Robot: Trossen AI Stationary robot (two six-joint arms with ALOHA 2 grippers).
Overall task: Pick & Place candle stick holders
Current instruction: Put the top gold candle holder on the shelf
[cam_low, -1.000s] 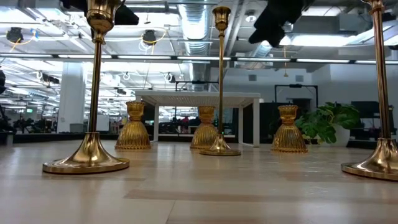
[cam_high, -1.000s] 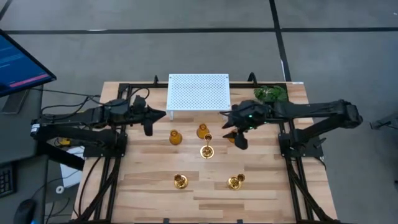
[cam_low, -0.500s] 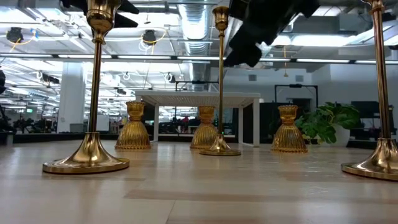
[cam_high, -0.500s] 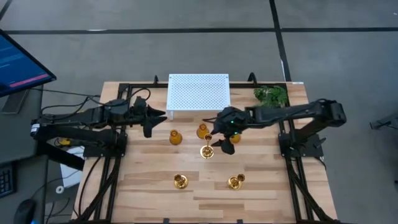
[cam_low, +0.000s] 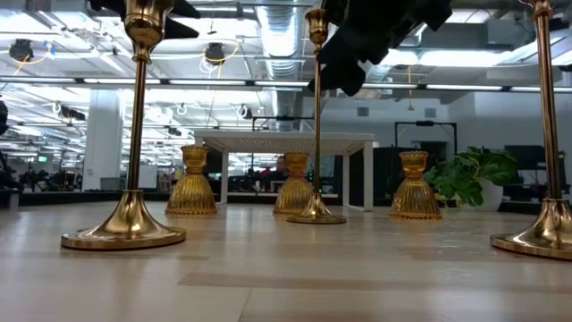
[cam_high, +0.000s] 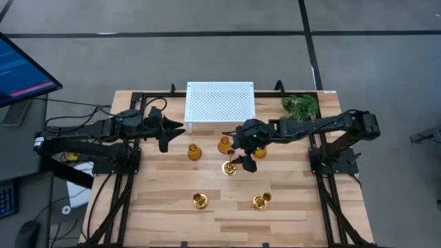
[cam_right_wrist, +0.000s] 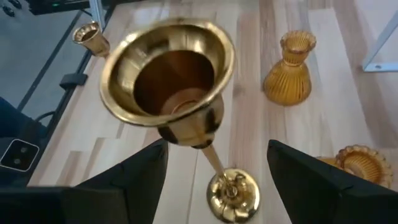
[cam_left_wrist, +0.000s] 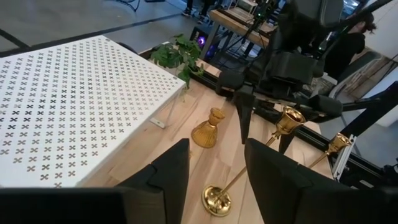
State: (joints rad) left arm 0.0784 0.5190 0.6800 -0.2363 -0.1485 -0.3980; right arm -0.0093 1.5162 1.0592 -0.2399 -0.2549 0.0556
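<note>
While the right gripper point(cam_high: 236, 156) hangs over the middle of the bench point(cam_high: 165, 207) with its jaws spread wide, the cup of the tall brass candlestick point(cam_right_wrist: 177, 112) stands right between them and nothing is pinched yet; the wrist view shows a dark finger on either side of the flared rim, with the thin stem running down to the round base on the wood beneath. Just beyond those jaws stand two squat amber holders point(cam_right_wrist: 289, 68), and a third sits farther off toward the left arm. Two more brass candlesticks point(cam_high: 200, 200) stand well apart from the jaws, nearer the front edge. The left gripper point(cam_high: 164, 134) waits beside the white perforated stand point(cam_high: 219, 102), its jaws partly spread and empty. The candlestick looks stiff, polished and slippery, and top-heavy on so slim a stem, so it would likely tip or swing if caught off centre. A hold just under the cup, where the neck narrows, seems the safest place, since the flare above would keep it from sliding through the fingers. The base looks heavy enough to hang straight once lifted. A small green plant point(cam_high: 300, 105) sits behind the right arm.
</note>
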